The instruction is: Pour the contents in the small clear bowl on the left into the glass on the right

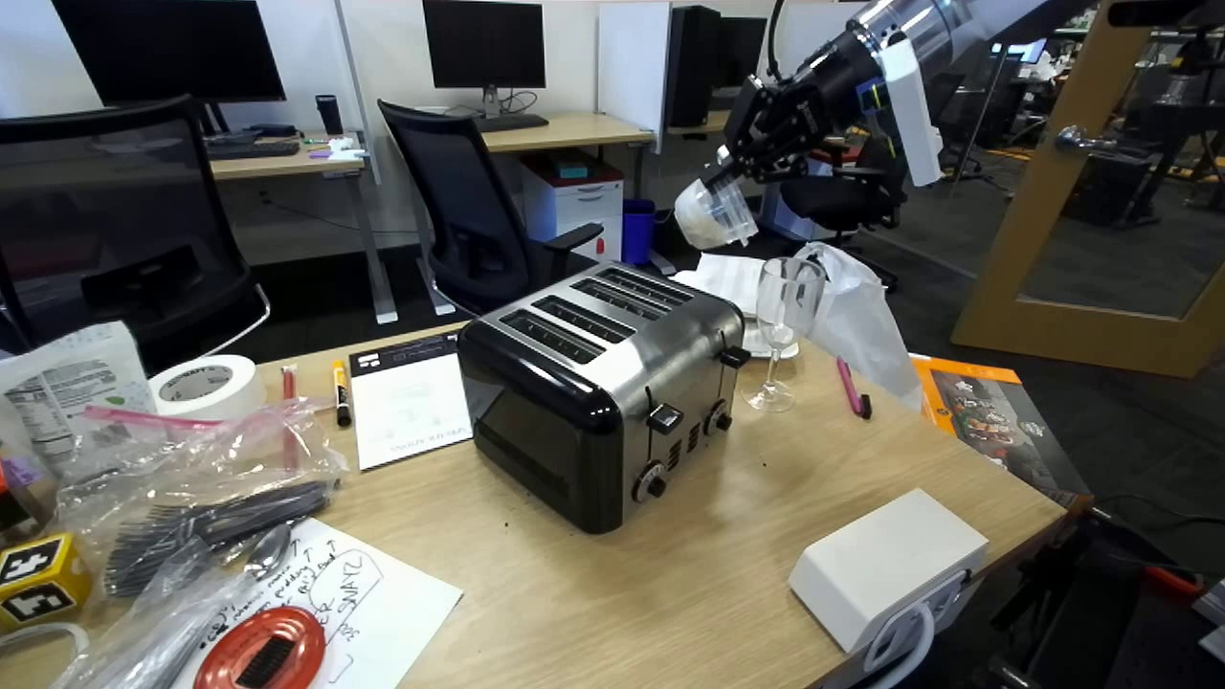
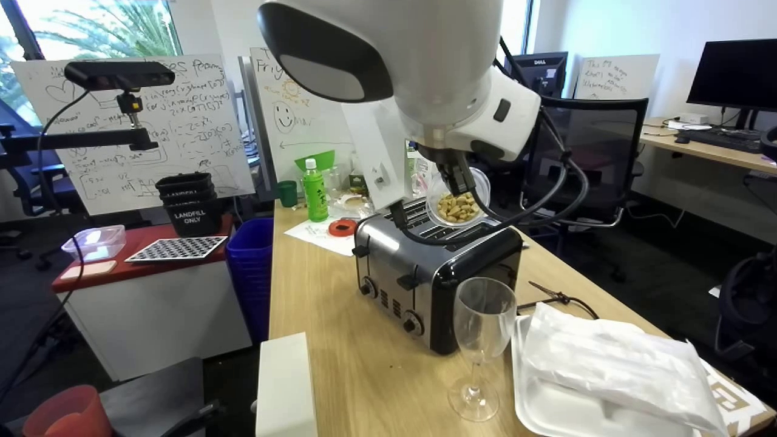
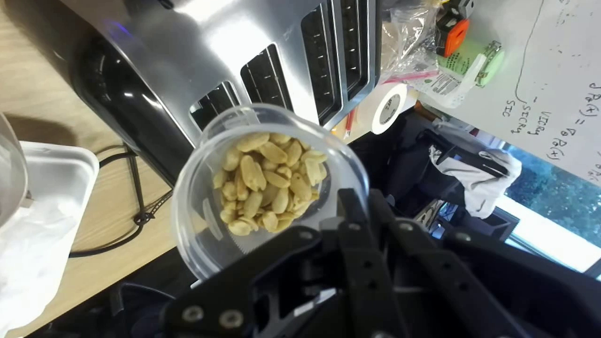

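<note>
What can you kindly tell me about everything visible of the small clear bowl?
The small clear bowl is round and looks like plastic, with a tab-like lip on one side. Pale nuts lie inside. The gripper pinches its rim, holding it tilted in the air, apart from the toaster and the glass.

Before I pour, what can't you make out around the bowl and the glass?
Most of the glass: wrist view, cut off by the left edge.
The bowl's lower-right side: wrist view, hidden by the gripper.
Peanuts beneath the top layer: wrist view, hidden by those above.
Part of the white tray: in an exterior view, covered by the white plastic.
</note>
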{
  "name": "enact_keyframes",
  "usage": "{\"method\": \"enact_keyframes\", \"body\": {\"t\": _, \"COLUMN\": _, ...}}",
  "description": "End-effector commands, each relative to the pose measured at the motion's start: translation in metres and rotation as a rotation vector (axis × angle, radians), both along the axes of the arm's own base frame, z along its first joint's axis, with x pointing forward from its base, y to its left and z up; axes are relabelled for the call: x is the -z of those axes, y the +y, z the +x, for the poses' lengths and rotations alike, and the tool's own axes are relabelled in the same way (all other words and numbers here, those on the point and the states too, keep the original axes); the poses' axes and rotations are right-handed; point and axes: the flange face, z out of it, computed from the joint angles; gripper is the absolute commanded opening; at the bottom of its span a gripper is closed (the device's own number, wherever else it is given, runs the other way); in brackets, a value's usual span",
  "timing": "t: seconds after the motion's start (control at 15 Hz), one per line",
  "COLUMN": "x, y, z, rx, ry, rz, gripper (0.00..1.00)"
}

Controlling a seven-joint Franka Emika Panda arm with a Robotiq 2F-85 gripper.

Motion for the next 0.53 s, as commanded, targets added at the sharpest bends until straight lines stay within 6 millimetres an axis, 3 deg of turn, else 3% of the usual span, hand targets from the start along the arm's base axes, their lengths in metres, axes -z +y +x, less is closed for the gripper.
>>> {"method": "enact_keyframes", "body": {"t": 0.0, "x": -0.0005, "y": 0.0, "z": 0.0001, "rx": 0.0, "ry": 0.001, "rz": 0.0, "gripper": 0.07}}
{"method": "enact_keyframes", "body": {"t": 0.4, "x": -0.0006, "y": -0.0009, "z": 0.0001, "rx": 0.001, "ry": 0.001, "rz": 0.0, "gripper": 0.07}}
{"method": "enact_keyframes", "body": {"t": 0.47, "x": -0.0006, "y": -0.0009, "z": 0.0001, "rx": 0.001, "ry": 0.001, "rz": 0.0, "gripper": 0.02}}
